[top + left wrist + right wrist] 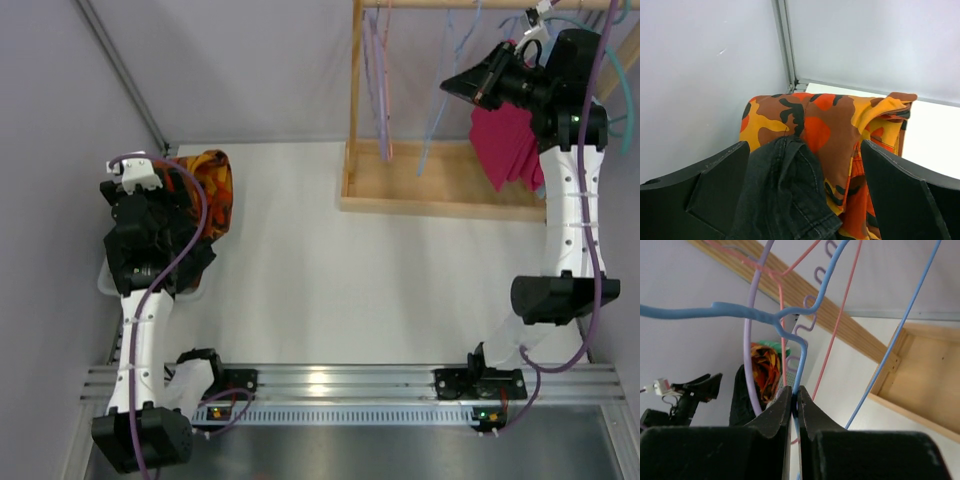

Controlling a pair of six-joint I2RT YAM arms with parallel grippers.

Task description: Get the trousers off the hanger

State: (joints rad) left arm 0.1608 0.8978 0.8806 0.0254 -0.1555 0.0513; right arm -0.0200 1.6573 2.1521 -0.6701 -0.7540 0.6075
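At the far left, the dark denim trousers (pixel 785 195) lie crumpled on top of an orange camouflage-print garment (pixel 835 120) in a pile by the corner. The left gripper (pixel 804 145) hangs directly over them with its jaws spread wide, holding nothing. So the trousers look delivered and let go.

Far to the right, the right gripper (pixel 794 395) is clamped tight on the thin blue wire hanger (pixel 740 312), up at the wooden rack (pixel 440 208). What shows of that hanger is bare wire, which suggests the removal itself is done. What seems left is to release the hanger and pull both arms back. A magenta garment (pixel 510 145) hangs just below the right arm; I cannot tell which hanger carries it.

The smooth white table (pixel 330 280) lies between the pile and the rack, with a ribbed aluminium rail (pixel 340 380) along its near edge. Plain grey walls (pixel 230 60) close in the left side and the back.
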